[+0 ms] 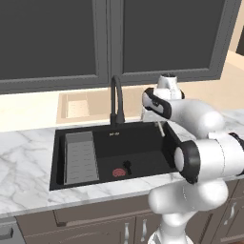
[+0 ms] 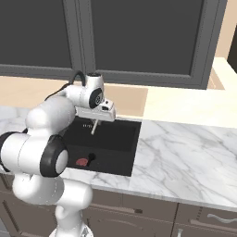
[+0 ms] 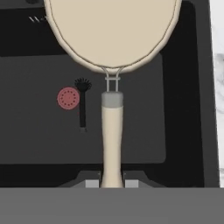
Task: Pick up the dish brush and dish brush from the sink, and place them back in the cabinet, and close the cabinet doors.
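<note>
My gripper (image 3: pixel 112 183) is shut on the thin handle of the cream dish brush (image 3: pixel 112 131), whose round head fills the top of the hand view. I hold it in the air over the right part of the black sink (image 1: pixel 55 157). From the hand (image 1: pixel 157 107) the brush handle (image 1: pixel 161 128) hangs down; in the right base view the same handle (image 2: pixel 94 126) shows below the gripper (image 2: pixel 98 116). The black dish brush (image 3: pixel 82 105) lies on the sink floor beside the red drain (image 3: pixel 68 98), well below the gripper. The cabinet and its doors are in view.
A grey ribbed rack (image 1: pixel 81 157) fills the sink's left side. The black arched faucet (image 1: pixel 116 100) rises behind the basin, just left of my hand. Dark-panelled wall cabinets (image 1: pixel 52 43) hang overhead. Marble counter (image 2: pixel 185 152) stretches to the right of the sink.
</note>
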You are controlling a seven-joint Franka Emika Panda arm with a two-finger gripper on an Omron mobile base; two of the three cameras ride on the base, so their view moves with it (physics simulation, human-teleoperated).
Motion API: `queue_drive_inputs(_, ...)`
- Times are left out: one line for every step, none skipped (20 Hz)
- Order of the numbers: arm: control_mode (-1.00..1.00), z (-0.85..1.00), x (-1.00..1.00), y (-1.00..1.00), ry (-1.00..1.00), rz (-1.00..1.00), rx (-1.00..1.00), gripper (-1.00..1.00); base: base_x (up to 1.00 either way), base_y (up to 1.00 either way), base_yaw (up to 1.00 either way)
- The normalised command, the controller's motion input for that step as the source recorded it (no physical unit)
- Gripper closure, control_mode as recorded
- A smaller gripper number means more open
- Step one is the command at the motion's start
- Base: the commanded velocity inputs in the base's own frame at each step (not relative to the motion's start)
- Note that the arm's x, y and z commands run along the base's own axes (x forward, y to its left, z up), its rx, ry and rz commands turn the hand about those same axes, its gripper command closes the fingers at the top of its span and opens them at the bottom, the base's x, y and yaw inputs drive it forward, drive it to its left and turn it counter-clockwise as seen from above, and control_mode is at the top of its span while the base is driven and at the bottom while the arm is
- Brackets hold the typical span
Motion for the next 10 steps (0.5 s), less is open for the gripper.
queue_drive_inputs(-1.0, 0.81, -0.41, 0.0, 0.0, 0.0, 0.0, 1.0, 0.0, 0.0, 0.0)
queue_drive_inputs(-1.0, 0.75, -0.42, 0.0, 0.0, 0.0, 0.0, 1.0, 0.0, 0.0, 0.0)
queue_drive_inputs(-1.0, 0.69, -0.44, 0.0, 0.0, 0.0, 0.0, 1.0, 0.0, 0.0, 0.0)
queue_drive_inputs(-1.0, 0.64, -0.45, 0.0, 0.0, 0.01, 0.0, 1.0, 0.0, 0.0, 0.0)
queue_drive_inputs(-1.0, 0.6, -0.43, 0.0, 0.0, 0.01, 0.0, 1.0, 0.0, 0.0, 0.0)
queue_drive_inputs(-1.0, 0.56, -0.41, 0.0, 0.0, 0.01, 0.0, 1.0, 0.0, 0.0, 0.0)
queue_drive_inputs(-1.0, 0.56, -0.44, 0.0, 0.0, 0.02, 0.0, 1.0, 0.0, 0.0, 0.0)
queue_drive_inputs(-1.0, 0.57, -0.43, 0.0, 0.0, 0.01, 0.0, 1.0, 0.0, 0.0, 0.0)
queue_drive_inputs(-1.0, 0.46, -0.46, 0.0, 0.0, 0.0, 0.0, 1.0, 0.0, 0.0, 0.0)
queue_drive_inputs(-1.0, 0.43, -0.47, 0.0, 0.0, 0.0, 0.0, 1.0, 0.0, 0.0, 0.0)
